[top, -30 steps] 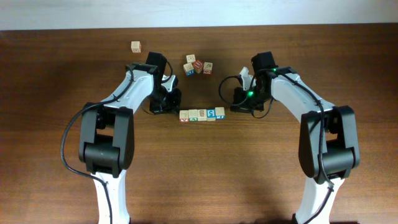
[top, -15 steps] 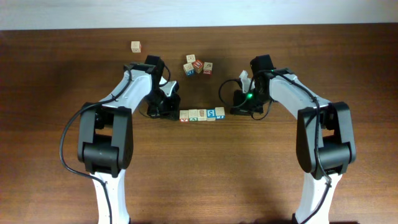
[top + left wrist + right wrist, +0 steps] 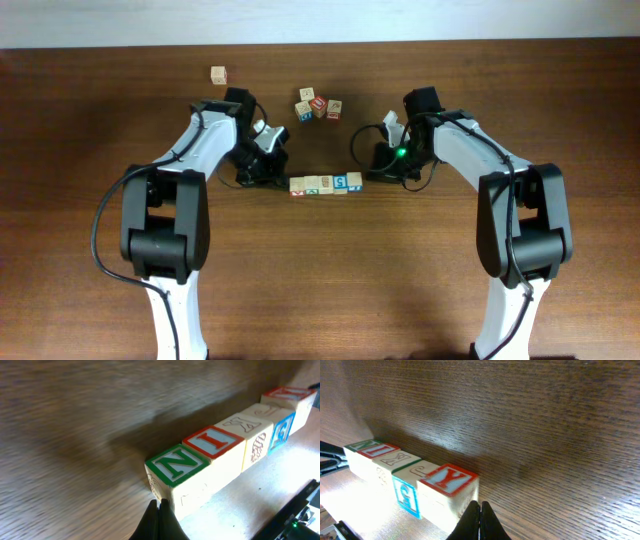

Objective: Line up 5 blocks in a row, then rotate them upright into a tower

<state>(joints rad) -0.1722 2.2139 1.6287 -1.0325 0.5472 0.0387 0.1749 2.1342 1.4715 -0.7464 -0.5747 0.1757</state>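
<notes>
A row of several light-wood blocks (image 3: 325,184) lies across the table's middle. In the left wrist view the green N block (image 3: 177,465) is nearest, then a red I block (image 3: 215,442). In the right wrist view a red Y block (image 3: 450,480) ends the row, with a blue-printed side (image 3: 406,494) on its neighbour. My left gripper (image 3: 282,177) is shut, and its tips (image 3: 159,506) are at the N block's lower corner. My right gripper (image 3: 368,177) is shut too, with its tips (image 3: 480,506) against the Y block's end face. Neither holds anything.
Four more printed cubes (image 3: 318,106) sit clustered behind the row, between the arms. A single pale cube (image 3: 218,75) lies at the back left. The table's far edge (image 3: 320,44) runs along the top.
Both shut grippers are still at the row's two ends. The left wrist has turned slightly. The row has barely shifted.
</notes>
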